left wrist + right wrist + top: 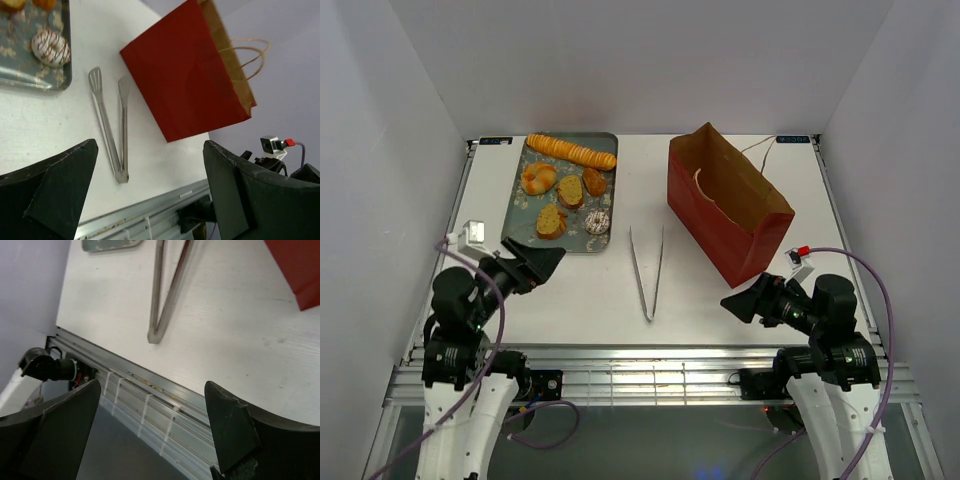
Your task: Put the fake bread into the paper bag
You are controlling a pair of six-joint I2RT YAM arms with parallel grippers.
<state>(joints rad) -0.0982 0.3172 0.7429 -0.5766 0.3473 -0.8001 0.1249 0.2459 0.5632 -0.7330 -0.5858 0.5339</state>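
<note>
Several pieces of fake bread lie on a grey floral tray (515,205) at the back left: a long ridged loaf (572,151), a knotted bun (538,178), toast-like slices (570,190) and a sprinkled donut (597,222) (50,47). The red paper bag (728,205) (190,85) stands upright with its mouth open at the back right. My left gripper (548,256) (150,150) hovers open just off the tray's near edge and holds nothing. My right gripper (733,303) (153,390) is open and empty, near the bag's front corner (300,270).
Metal tongs (647,270) (110,125) (167,290) lie between the tray and the bag, hinge end toward me. The aluminium rail (640,365) runs along the table's near edge. White walls close in the left, right and back.
</note>
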